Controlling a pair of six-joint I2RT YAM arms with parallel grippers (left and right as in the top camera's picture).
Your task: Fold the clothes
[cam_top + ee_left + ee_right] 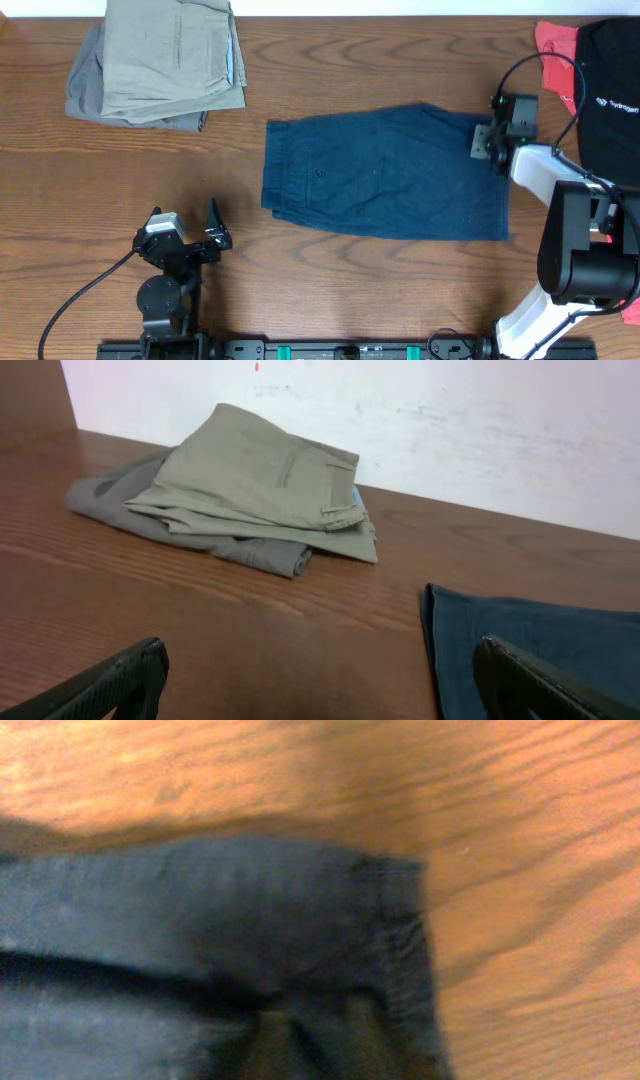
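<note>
The shorts (385,175) lie spread flat at the middle of the worktop (350,290), buttoned pocket facing up. The right hand (492,140) sits over their upper right corner, at the hem. Its wrist view is blurred, so it cannot be told whether the fingers are apart or clamped on cloth. The left hand (216,226) hovers below and left of the shorts, clear of them, fingers wide apart and holding nothing. Expect light, limp cloth that sags and drags when lifted. Take hold at corners or hems, pinch all layers, and raise both ends evenly. Bare worktop lies below and left of the shorts. A folded stack (165,60) sits up-left of them, well apart. A black piece (610,90) and a red piece (553,45) lie near their right edge, which limits room there.
</note>
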